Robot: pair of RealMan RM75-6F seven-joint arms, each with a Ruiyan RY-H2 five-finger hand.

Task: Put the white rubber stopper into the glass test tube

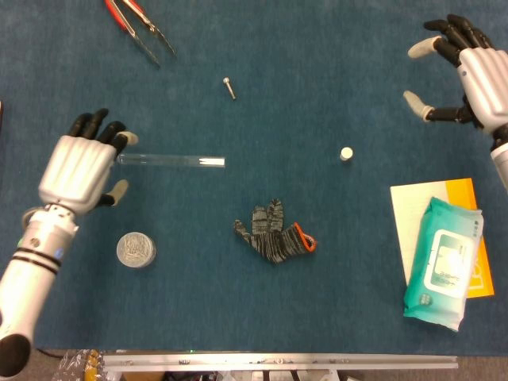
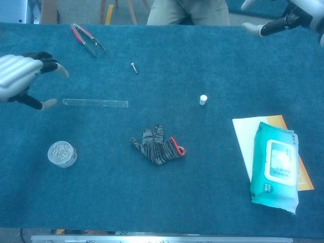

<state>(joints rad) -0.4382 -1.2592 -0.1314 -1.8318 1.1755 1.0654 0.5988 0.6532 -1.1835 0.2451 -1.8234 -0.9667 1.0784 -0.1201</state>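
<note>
A blue felt-covered table (image 2: 212,202) with a metal front rail (image 1: 278,361); wooden chair legs (image 2: 106,11) stand behind it.

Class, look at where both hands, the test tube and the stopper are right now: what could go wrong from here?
1. The left hand is open at the closed end of the glass test tube, which lies flat; a clumsy grasp could roll it away or crack it.
2. The white rubber stopper is small and stands alone, apart from the open right hand; the fingers may knock it over instead of pinching it.
</note>
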